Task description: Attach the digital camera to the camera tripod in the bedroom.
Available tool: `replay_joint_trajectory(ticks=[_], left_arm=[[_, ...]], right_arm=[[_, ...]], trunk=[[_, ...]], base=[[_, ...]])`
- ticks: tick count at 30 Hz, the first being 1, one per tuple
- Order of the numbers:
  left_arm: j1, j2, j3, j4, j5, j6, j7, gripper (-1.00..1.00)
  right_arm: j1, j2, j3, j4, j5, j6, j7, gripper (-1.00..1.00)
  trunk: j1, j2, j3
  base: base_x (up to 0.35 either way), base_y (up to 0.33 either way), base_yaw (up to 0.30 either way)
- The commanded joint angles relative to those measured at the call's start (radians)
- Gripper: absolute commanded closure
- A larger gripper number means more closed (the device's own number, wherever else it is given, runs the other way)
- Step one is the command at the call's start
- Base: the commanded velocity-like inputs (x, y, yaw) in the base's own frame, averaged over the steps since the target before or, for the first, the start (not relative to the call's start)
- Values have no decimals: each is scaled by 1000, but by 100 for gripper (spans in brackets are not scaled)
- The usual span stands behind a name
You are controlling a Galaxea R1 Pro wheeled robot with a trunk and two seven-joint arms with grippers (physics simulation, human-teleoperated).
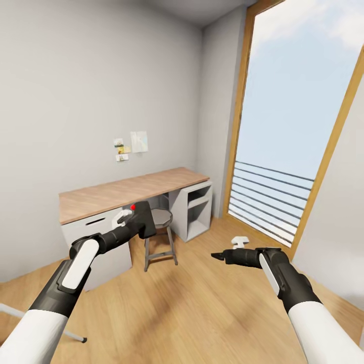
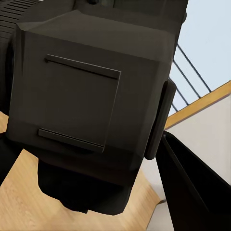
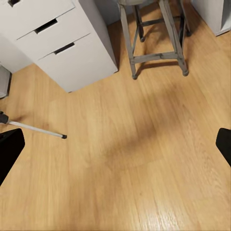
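My left gripper (image 1: 132, 225) is shut on the digital camera (image 1: 145, 218), a matte-black box with a red button (image 1: 133, 207) on top, held in the air in front of the desk. In the left wrist view the camera's dark body (image 2: 91, 96) sits close up, with one black finger (image 2: 197, 187) beside it. My right gripper (image 1: 218, 256) hangs open over the wood floor with nothing in it; its fingertips (image 3: 9, 149) stand wide apart in the right wrist view. One silver leg of the camera tripod (image 1: 48, 324) with a black foot lies low at the lower left. That leg (image 3: 33, 129) also crosses the floor below the right wrist.
A wood-topped desk (image 1: 126, 189) with white drawers (image 3: 62, 43) stands against the grey wall, with a round stool (image 1: 161, 218) in front. A tall wood-framed window (image 1: 298, 126) with railings is at the right. Open plank floor (image 1: 192, 303) lies between the arms.
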Motion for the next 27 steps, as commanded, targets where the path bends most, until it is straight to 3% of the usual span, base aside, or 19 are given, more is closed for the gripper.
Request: replay_joint_trajectory(ticks=[1,27], left_arm=[[-1,1,-1,-1,5,2,2,100],[-1,1,0,7,15,2,3,100]], right_arm=[[-1,-1,1,-1,-5,7,0,-100],[-1,-3,1,-1,-2,7,3,-100]], trunk=[[-4,6,2],[-104,188,83]], base=[[0,0,0],[0,0,0]])
